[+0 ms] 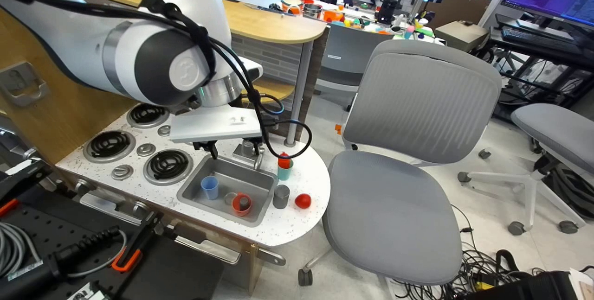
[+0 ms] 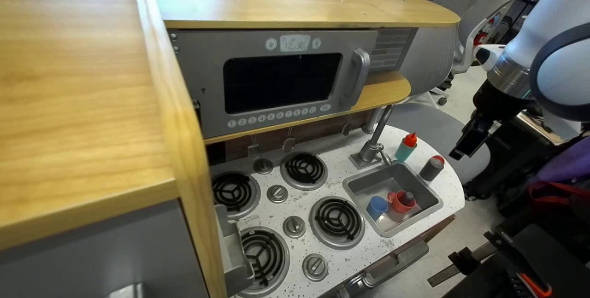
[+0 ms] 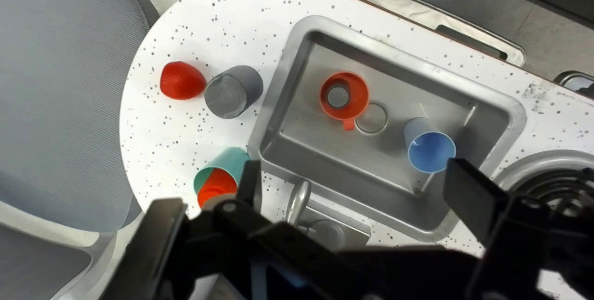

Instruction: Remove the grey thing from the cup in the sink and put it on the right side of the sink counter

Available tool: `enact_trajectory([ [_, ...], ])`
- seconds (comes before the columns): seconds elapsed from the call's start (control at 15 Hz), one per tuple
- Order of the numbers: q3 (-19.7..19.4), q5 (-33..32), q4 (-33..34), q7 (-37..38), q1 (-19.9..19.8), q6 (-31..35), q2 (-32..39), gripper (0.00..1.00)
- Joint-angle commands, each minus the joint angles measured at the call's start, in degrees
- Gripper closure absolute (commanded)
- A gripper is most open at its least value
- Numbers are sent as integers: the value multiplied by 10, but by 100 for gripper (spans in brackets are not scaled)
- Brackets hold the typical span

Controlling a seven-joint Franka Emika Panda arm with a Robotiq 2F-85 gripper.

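Observation:
The grey thing [image 3: 338,97] is a small cylinder standing inside an orange-red cup [image 3: 361,98]. It also shows in both exterior views [image 1: 244,203] [image 2: 407,197]. The cup, with a small handle, sits on the floor of the grey sink [image 3: 315,144], and shows in both exterior views [image 1: 241,213] [image 2: 397,204]. The rounded white speckled counter [image 1: 315,175] lies beside the sink. My gripper [image 3: 355,165] is open, with nothing between its fingers. It hangs well above the sink near the faucet side, as an exterior view [image 1: 234,149] shows, apart from the cup.
A blue cup [image 3: 431,151] stands in the sink. A grey cup [image 3: 227,96], a red round object [image 3: 182,80] and a teal cup [image 3: 232,158] holding a red item [image 3: 217,186] are on the counter. The faucet [image 2: 371,148] rises behind the sink.

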Motion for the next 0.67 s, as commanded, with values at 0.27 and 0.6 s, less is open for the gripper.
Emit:
enact_trajectory([
  [0.27, 54, 34, 79, -16, -61, -3, 108, 0],
  [0.6, 52, 29, 120, -1, -63, -5, 173, 0],
])
